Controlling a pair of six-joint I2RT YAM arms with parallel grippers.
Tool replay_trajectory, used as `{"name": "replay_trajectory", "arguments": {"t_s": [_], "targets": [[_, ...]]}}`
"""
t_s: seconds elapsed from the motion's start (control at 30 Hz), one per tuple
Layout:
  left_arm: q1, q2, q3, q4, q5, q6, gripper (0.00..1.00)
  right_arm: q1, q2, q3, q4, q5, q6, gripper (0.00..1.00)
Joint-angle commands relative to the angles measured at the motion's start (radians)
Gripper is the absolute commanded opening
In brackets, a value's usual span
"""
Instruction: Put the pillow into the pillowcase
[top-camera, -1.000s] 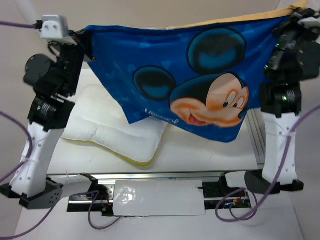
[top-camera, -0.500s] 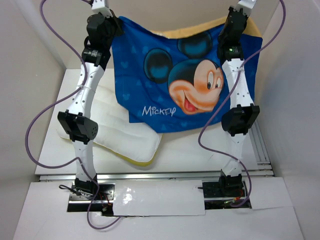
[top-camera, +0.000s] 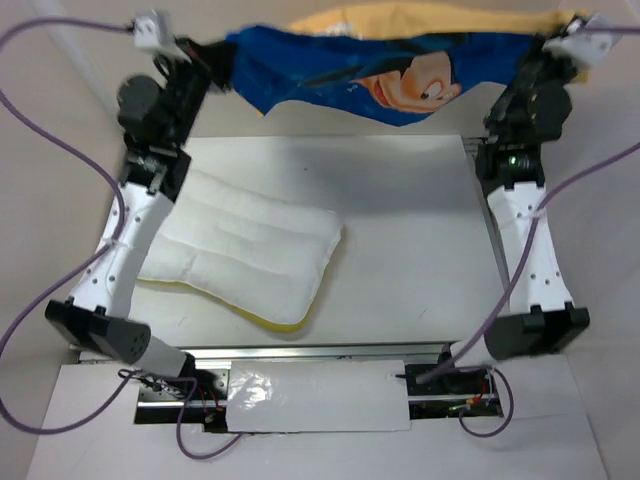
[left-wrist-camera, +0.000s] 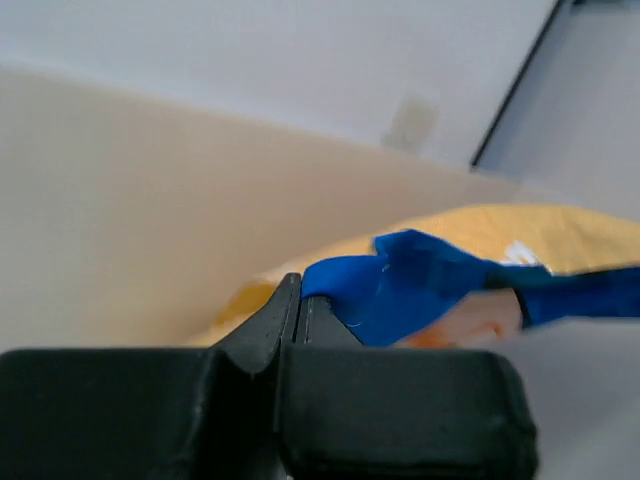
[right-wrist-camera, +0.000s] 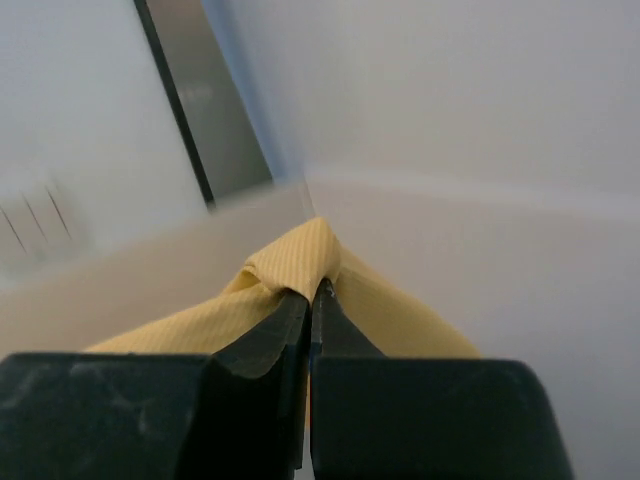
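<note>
both clenched on pillowcase (top-camera: 300, 65): left pincer (left-wrist-camera: 300, 300) blue corner, right pincer (right-wrist-camera: 312, 297) yellow corner; pillow (top-camera: 250, 255) below, apart.

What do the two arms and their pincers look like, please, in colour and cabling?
The left arm and right arm pair white shells with black joints; a purple cable trails from each. A green light glows on the right arm. The left pincer and right pincer have black, wedge-shaped fingers.

White tabletop (top-camera: 400, 220), plain pale walls (top-camera: 40, 100) on both sides, metal rail (top-camera: 330, 352) along near edge, soft even light
</note>
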Motion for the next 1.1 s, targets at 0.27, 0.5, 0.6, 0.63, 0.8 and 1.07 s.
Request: {"name": "replay_trajectory", "arguments": {"t_s": [0.27,0.5,0.6,0.63,0.8,1.07], "targets": [[-0.27,-0.313,-1.121,0.202,-0.134,-0.027,0.0,-0.019,-0.497,-0.972,-0.345,0.098,0.558,0.21],[-0.429,-0.414,-1.222,0.019,-0.333,-0.051,0.0,-0.019,-0.524,-0.923,-0.69,0.173,0.733,0.91],[-0.476,-0.443,-1.222,-0.027,-0.347,-0.041,0.0,-0.019,-0.534,-0.914,-0.724,0.056,0.735,1.0],[-0.485,-0.456,-1.222,-0.043,-0.359,-0.041,0.0,-0.019,-0.543,-0.914,-0.724,0.025,0.735,1.0],[-0.521,-0.476,-1.166,-0.185,-0.382,-0.075,0.42,-0.019,-0.489,-0.892,-0.682,-0.288,0.638,1.0],[-0.614,-0.632,-1.112,-0.58,-0.516,-0.173,1.0,0.046,-0.319,-0.937,-0.586,-0.423,0.615,1.0]]}}
